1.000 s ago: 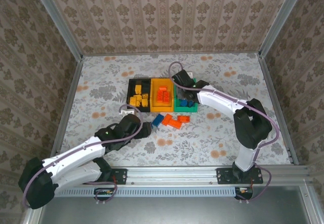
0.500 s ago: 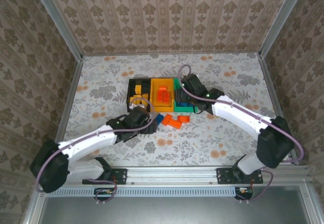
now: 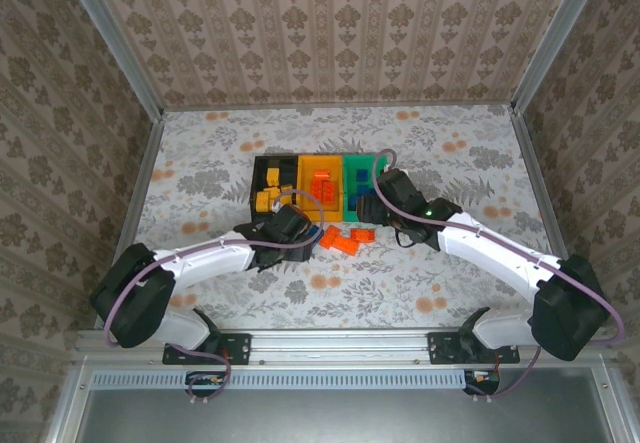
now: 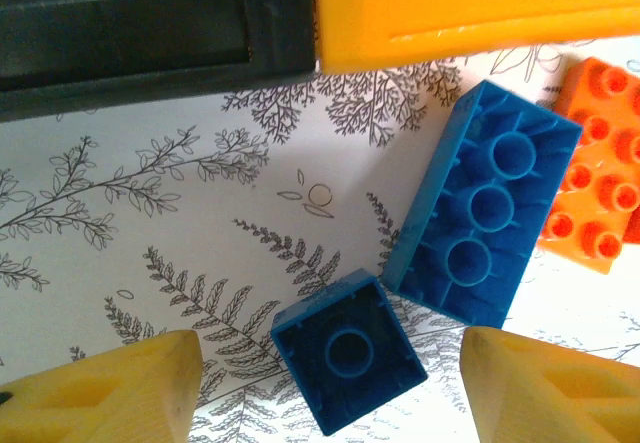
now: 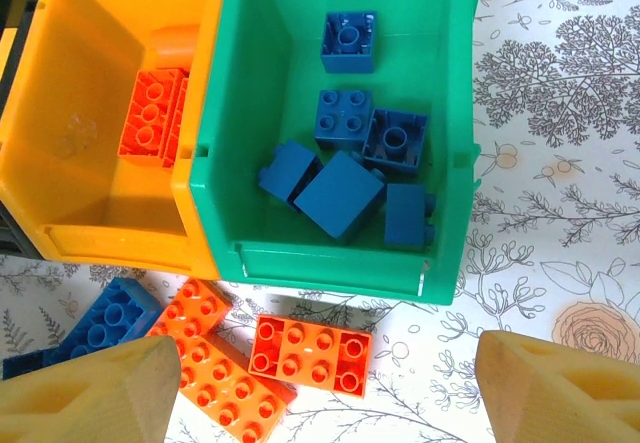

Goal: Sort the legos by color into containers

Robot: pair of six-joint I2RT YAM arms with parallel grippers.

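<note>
Nearest, the left gripper [image 4: 330, 388] stands wide, one finger on either side of the small blue brick [image 4: 348, 363]. That brick lies hollow side up on the table, nearer than the green bin [image 5: 330, 266] and to its left. A clean pick probably means squaring the fingers on the brick's flat sides and keeping clear of the longer blue brick [image 4: 480, 223] just beside it, toward the green bin. The right gripper [image 5: 328, 388], wide and empty, hangs over red-orange bricks [image 5: 310, 351] at the green bin's near wall. Blue bricks [image 5: 345, 188] lie inside.

Both end effectors [image 4: 330, 388] [image 5: 325, 393] wide-jawed, empty
</note>
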